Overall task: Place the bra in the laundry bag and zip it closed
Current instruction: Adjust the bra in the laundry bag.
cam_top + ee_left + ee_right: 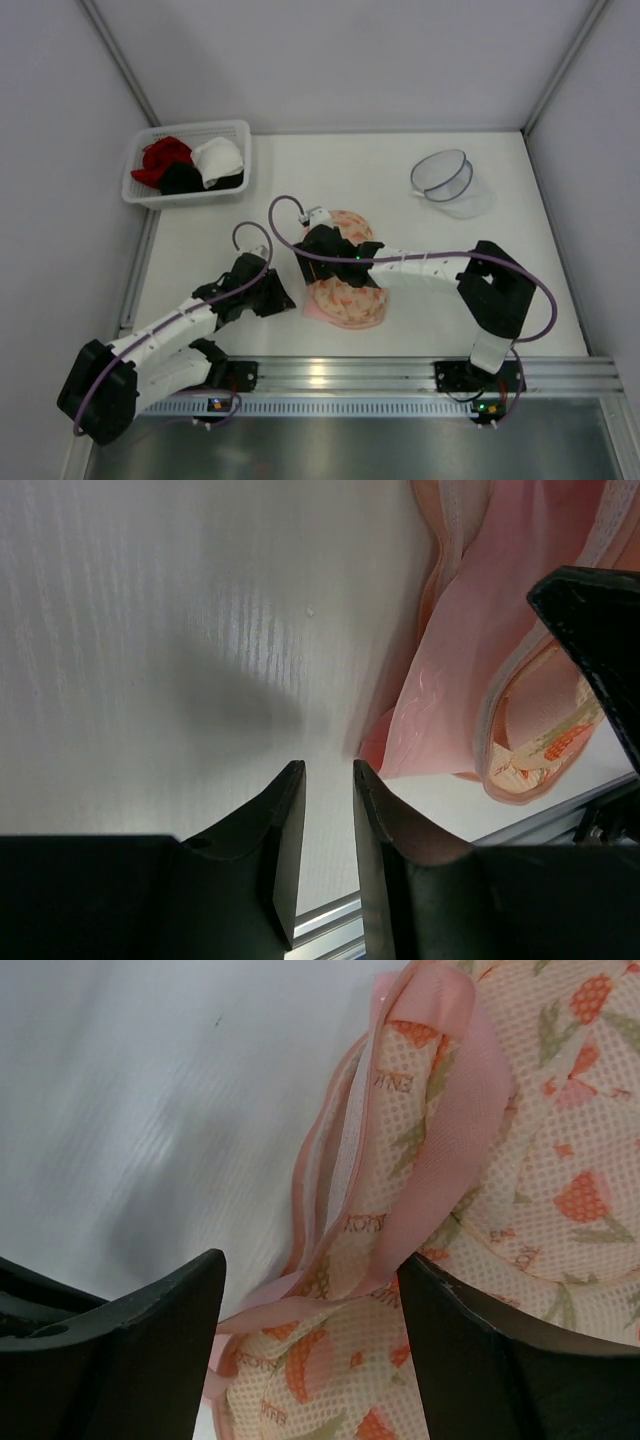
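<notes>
Back left: white basket (pixel 136 192) w/ red, black, white garments (pixel 190 165). L gripper (pixel 328 770) low over table (pixel 380 170), just left of laundry bag (pixel 350 300); fingers narrow, nothing betw. them. Pale pink bra (pixel 440 700) showing at bag's left edge. R gripper (pixel 310 1260) over bag, fingers wide, straddling pink rim, not clamped. Back right: clear mesh pouch (pixel 447 182).

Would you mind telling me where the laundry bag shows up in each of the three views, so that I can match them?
Top external: the laundry bag lies at the middle of the table, partly under the right arm.
Left wrist: only a floral edge of it shows, at the right.
Right wrist: its floral mesh fills the right half, close up.
Shared landmark: the white table, bare beside the bag in all three.
</notes>
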`<state>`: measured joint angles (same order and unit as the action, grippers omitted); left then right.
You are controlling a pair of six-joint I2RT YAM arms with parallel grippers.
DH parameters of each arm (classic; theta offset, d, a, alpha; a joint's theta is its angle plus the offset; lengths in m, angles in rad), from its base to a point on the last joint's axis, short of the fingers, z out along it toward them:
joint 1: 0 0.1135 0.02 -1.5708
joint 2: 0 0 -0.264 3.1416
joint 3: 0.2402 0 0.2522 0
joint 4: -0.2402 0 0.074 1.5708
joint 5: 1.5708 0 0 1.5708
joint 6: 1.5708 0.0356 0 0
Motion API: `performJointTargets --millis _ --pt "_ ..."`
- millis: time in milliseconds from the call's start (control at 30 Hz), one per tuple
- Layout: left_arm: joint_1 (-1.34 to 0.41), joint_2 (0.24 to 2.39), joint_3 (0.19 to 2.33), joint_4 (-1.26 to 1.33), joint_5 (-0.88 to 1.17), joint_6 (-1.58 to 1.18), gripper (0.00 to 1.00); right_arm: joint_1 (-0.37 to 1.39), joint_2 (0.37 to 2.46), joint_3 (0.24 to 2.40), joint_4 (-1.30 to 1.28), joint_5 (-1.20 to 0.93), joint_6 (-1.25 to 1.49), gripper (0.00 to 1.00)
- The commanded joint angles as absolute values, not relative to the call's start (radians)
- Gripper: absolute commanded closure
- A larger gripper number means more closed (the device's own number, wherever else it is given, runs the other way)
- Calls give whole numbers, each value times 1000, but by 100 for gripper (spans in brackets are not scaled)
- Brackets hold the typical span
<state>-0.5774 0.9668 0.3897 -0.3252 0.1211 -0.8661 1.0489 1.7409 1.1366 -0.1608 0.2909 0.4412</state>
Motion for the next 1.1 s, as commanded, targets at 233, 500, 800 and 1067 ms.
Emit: performJointTargets --millis 233,500,800,1067 --pt "-575 992 353 -143 233 -873 69 1075 1780 1218 -242 382 434 87" --pt "-623 1084 347 -89 221 -902 73 1071 1654 1094 -107 353 517 100" --pt "-690 1146 350 96 230 -968 76 1063 1517 945 -9 371 575 100" --pt "-721 1253 387 218 210 -982 77 1054 1430 847 64 384 644 100"
